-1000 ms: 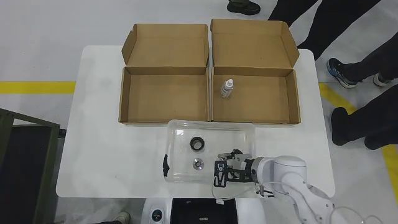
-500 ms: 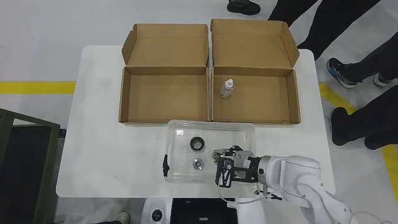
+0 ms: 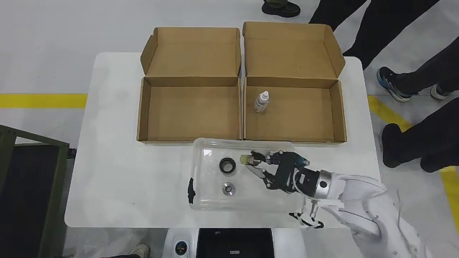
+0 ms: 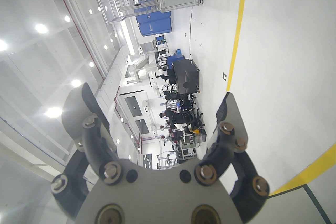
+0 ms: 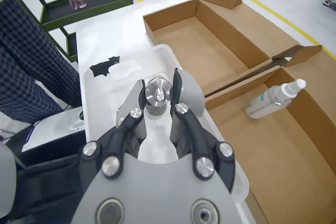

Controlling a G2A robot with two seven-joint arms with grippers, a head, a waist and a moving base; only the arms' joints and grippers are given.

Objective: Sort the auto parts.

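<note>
Right end effector (image 5: 157,84) pinching round silver metal part (image 5: 158,94) over clear plastic tray (image 3: 208,150); black ring-shaped part (image 3: 228,164) at 9 o'clock. Left end effector (image 4: 156,92) spread.

A round silver part (image 5: 158,94), with a polished flat face and a small centre hub, is clamped between the fingers of the right claw (image 3: 252,162), within the outline of the clear bin (image 3: 208,149). A black ring (image 3: 228,164) is laid flat on the bin floor just beyond the claw's tips. A silver disc (image 3: 229,188) is laid flat near the ring, off to one side of the claw. Two open cardboard boxes are set past the bin: the left box (image 3: 190,111) farther from the claw, the right box (image 3: 301,115) nearer. A small clear bottle (image 3: 261,102) with a white cap is seen inside the right box, well apart from the claw.
</note>
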